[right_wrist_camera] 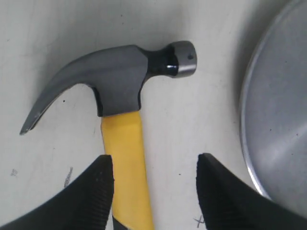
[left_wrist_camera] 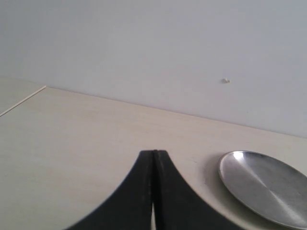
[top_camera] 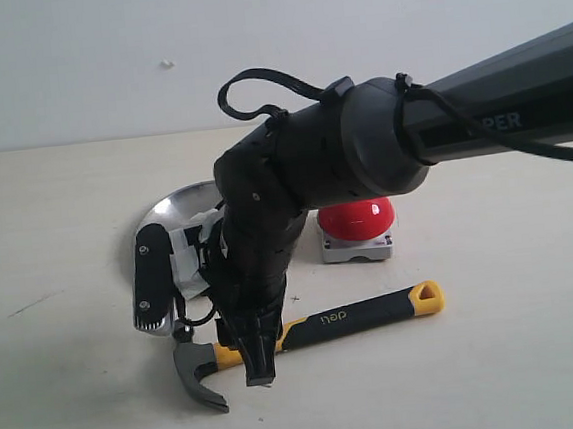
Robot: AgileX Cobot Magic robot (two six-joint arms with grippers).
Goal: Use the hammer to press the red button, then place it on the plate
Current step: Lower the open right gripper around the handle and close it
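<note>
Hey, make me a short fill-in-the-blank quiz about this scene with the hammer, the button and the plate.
1. The hammer lies on the ___, not on the plate.
2. The right claw is ___ over the hammer's yellow handle.
3. The left claw is ___ and holds nothing.
4. The button has a dome coloured ___.
Missing words: table; open; shut; red.

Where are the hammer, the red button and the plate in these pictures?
hammer (right_wrist_camera: pixel 120 72): right wrist view, on its dark steel head.
red button (top_camera: pixel 359 220): exterior view, on the glossy red dome.
plate (left_wrist_camera: pixel 264 187): left wrist view, on its bare inner surface.
</note>
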